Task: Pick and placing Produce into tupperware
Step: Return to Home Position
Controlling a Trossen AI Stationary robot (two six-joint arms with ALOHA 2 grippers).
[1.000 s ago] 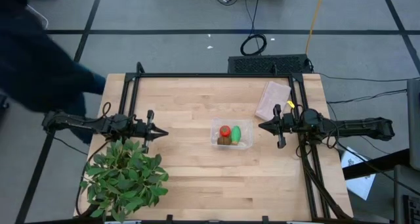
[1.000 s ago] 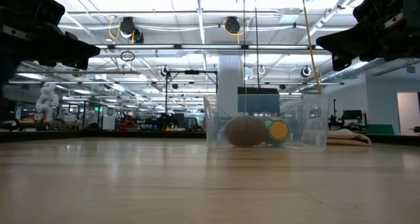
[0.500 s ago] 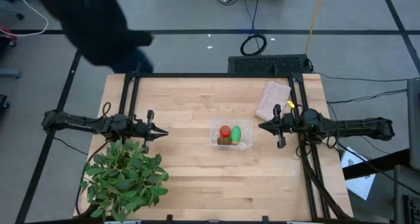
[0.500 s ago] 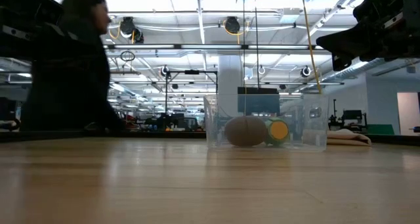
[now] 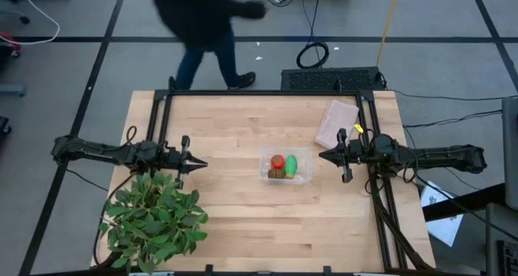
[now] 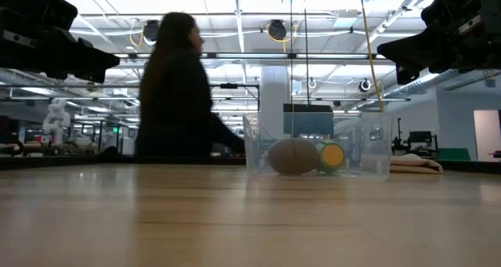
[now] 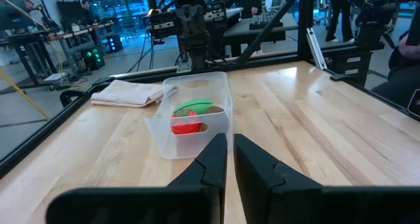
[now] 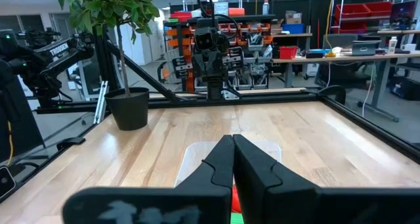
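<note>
Well, all three pieces sit inside the clear plastic tupperware [image 5: 301, 179] mid-desk [image 5: 243, 215]: fuzzy brown kiwi [image 5: 276, 173], glossy green oblong [image 5: 290, 164], smooth red tomato [image 5: 278, 160]; its long side runs arm to arm; the right gripper [image 5: 324, 155] is nearer, the left gripper [image 5: 194, 164] well apart beside the leafy plant [image 5: 154, 215]; both are pinched closed, empty.

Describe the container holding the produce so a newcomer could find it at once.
On the wooden table, look just ahead of the right gripper, toward the table's middle. There sits a small clear tupperware holding brown, red and green produce. Unlike the flat pinkish folded cloth and the leafy plant, it is see-through with upright walls.
</note>
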